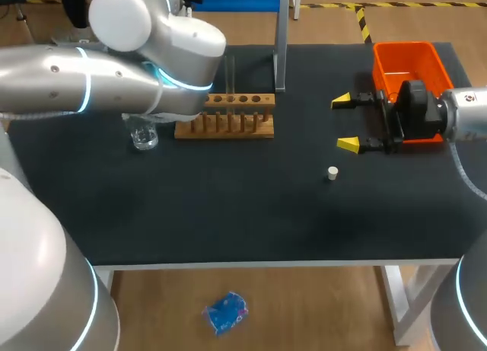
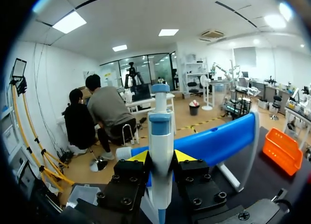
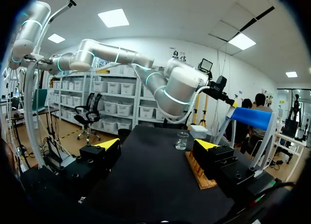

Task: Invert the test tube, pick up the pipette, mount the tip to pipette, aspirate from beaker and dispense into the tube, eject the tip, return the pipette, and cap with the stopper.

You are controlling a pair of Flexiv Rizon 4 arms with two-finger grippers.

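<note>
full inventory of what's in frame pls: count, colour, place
table: 1, black top, under everything
rack: 1, wood, back, left of middle
tube: 1, clear, upright at the rack's back row, faint
beaker: 1, clear glass, left of the rack
stopper: 1, white, on the table near the right gripper, apart from it
bin: 1, orange, back right
stand: 1, blue with metal legs, table's back
pipette: 1, white and blue, in the left gripper
left gripper: black, yellow tips, shut on the pipette
right gripper: black, yellow tips, open, empty, by the bin
</note>
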